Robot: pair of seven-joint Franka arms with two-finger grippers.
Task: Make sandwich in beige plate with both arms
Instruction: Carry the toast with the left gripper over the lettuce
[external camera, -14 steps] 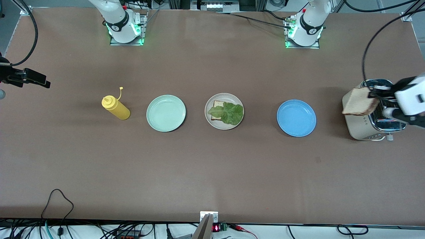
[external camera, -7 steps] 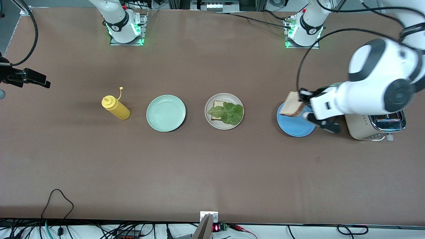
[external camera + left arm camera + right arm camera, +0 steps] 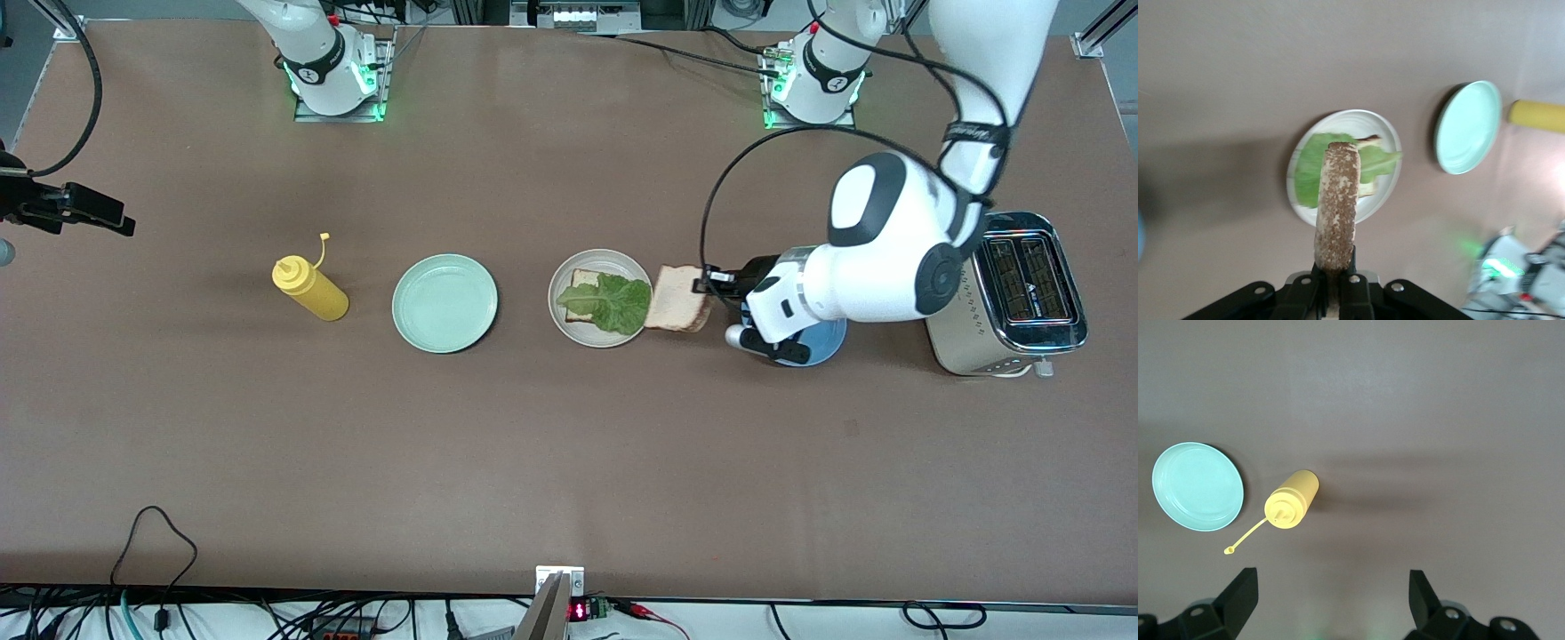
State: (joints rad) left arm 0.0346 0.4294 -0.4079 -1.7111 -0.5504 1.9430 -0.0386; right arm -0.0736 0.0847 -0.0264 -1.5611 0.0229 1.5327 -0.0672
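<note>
Left claw (image 3: 711,286): clamped on the top slice of bread (image 3: 677,310) by one edge, hanging over the counter (image 3: 569,462) between the beige plate (image 3: 558,313) and the blue plate (image 3: 825,343); slice held out ahead of the claw, probably so it can be laid flat with no finger caught under it.
Left wrist view: slice (image 3: 1337,203) seen edge-on, crust toward the camera, lined up with the beige plate (image 3: 1388,137); left claw (image 3: 1337,293) pinching it at the near end.
Beige plate: middle of the row of three plates, holding the bottom slice (image 3: 580,283) with the lettuce leaf (image 3: 615,304) spread over it, ready for the lid.
Sandwich: half built; only the top slice missing, now just beside the plate rim toward the left arm's end.
Right claw (image 3: 1331,597): wide apart and empty, waiting high over the yellow squeeze bottle (image 3: 1292,500) and near the mint-green plate (image 3: 1198,487); kept well apart from the beige plate, likely to leave the left arm room.
Toaster (image 3: 1005,307): at the left arm's end of the counter, slots apparently empty, though too dark to be sure.
Next move, as a judgement: carry the slice over the lettuce, lower, then let go; risk of the leaf shifting or the slice landing askew.
</note>
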